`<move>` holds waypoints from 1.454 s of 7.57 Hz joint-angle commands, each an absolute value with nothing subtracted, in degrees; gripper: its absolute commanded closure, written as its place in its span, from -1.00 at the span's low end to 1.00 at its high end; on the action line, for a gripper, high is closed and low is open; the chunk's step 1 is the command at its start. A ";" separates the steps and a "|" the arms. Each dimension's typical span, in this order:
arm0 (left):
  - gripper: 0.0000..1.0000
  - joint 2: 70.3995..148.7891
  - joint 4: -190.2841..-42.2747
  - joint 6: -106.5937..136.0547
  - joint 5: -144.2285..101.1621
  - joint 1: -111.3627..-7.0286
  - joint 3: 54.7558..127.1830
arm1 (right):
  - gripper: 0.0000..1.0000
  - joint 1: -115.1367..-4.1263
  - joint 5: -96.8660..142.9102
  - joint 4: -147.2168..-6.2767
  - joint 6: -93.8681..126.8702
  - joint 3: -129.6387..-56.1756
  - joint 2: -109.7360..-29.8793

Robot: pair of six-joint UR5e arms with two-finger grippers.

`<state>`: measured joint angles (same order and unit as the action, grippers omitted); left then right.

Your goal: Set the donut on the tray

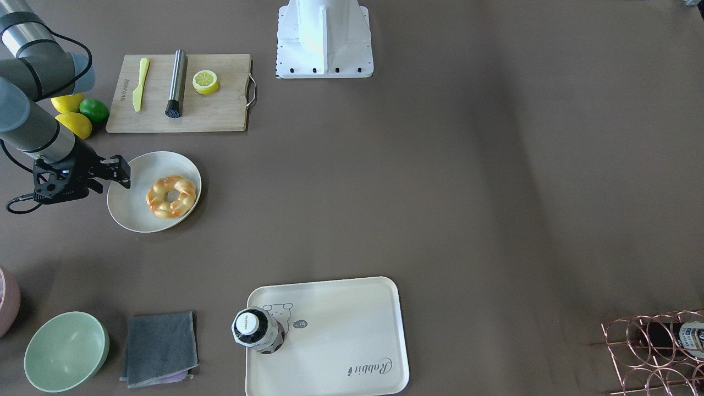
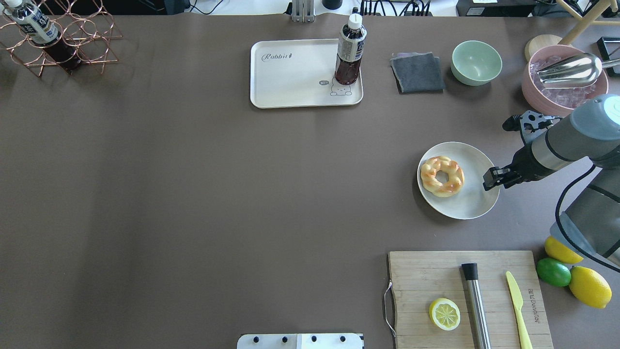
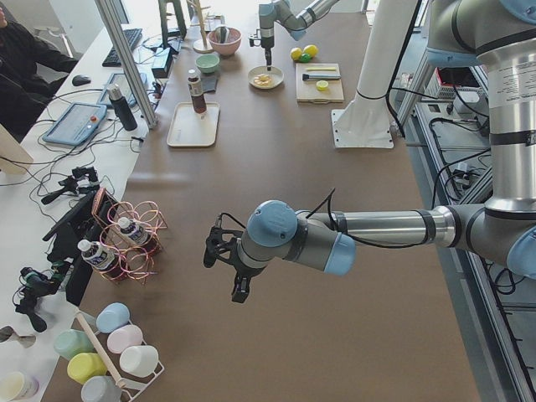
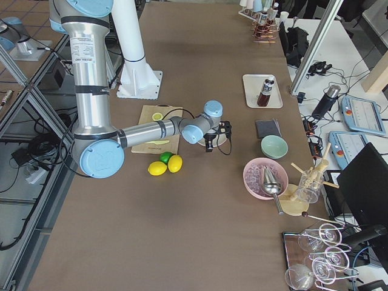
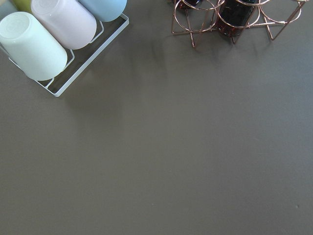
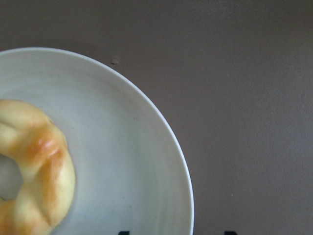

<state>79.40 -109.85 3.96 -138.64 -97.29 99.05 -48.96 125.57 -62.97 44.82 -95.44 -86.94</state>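
Note:
The donut (image 2: 441, 175), a golden braided ring, lies on a round white plate (image 2: 472, 203); it also shows in the front view (image 1: 171, 196) and the right wrist view (image 6: 34, 166). My right gripper (image 2: 490, 180) hovers over the plate's right rim, beside the donut and apart from it, open and empty; its fingertips (image 6: 123, 232) just show at the frame's bottom edge. The cream tray (image 2: 290, 77) lies at the far middle with a dark bottle (image 2: 349, 51) standing on its bear corner. My left gripper (image 3: 224, 270) shows only in the exterior left view, far from both; it is open and empty.
A wooden cutting board (image 2: 421, 286) holds a lemon half (image 2: 444, 313), a steel cylinder (image 2: 475, 305) and a yellow knife (image 2: 517, 303). Lemons and a lime (image 2: 553, 272) lie beside it. A grey cloth (image 2: 417, 71), green bowl (image 2: 476, 62), pink ice bowl (image 2: 564, 92) and copper rack (image 2: 58, 41) stand at the far side.

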 commanded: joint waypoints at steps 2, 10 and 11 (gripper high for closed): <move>-0.96 79.89 -109.60 3.96 -138.87 -97.21 99.23 | 1.00 -49.13 125.60 -62.41 44.56 -96.32 -87.71; -0.96 81.99 -109.34 2.98 -139.30 -97.12 100.46 | 1.00 -62.22 143.43 -59.77 45.00 -96.41 -83.77; -0.96 84.53 -107.33 6.56 -142.09 -95.29 100.20 | 1.00 -62.14 142.83 -59.77 45.70 -97.29 -83.32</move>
